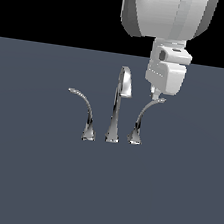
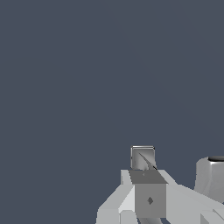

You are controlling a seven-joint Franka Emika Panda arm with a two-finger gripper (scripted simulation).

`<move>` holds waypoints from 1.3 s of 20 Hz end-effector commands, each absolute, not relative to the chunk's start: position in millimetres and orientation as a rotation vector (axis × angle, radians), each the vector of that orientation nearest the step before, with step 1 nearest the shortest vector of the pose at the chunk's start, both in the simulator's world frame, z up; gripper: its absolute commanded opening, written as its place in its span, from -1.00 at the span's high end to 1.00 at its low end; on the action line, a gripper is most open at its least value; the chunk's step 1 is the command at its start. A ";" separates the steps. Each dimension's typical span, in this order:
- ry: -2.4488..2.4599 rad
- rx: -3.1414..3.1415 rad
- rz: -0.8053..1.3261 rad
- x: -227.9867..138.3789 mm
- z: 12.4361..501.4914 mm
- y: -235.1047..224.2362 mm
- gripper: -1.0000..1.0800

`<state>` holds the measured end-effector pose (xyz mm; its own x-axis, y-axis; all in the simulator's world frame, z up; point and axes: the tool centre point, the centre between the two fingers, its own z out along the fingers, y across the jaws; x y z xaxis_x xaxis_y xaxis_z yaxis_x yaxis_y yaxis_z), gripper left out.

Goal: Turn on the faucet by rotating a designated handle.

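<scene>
The chrome faucet stands mid-floor in the exterior view, with its tall spout [image 1: 117,109] and bent-over head in the centre. The handle [image 1: 144,116] is the lever on the exterior view's right, arcing outward with its tip slanting up. My gripper [image 1: 156,94] hangs straight down from the white arm right at that tip, touching or nearly touching it, and its fingers look pressed together with nothing between them. In the wrist view the fingertips [image 2: 142,158] show as one grey block over the handle. The handle's square base and the spout's head can be made out there.
The mirrored lever [image 1: 83,107] with a flat, drooping tip stands on the exterior view's left of the spout. A flat blue-grey floor [image 1: 33,184] surrounds the set. A pale rounded part [image 2: 211,176] sits at the wrist view's edge; it is the spout's head.
</scene>
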<state>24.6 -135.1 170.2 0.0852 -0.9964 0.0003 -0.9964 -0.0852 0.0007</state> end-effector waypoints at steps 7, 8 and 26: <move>-2.126 2.312 0.000 -2.1 170.4 -149.6 1.00; -2.126 2.312 0.000 -5.5 170.4 -151.3 1.00; -2.125 2.316 0.002 -51.1 170.4 -142.3 1.00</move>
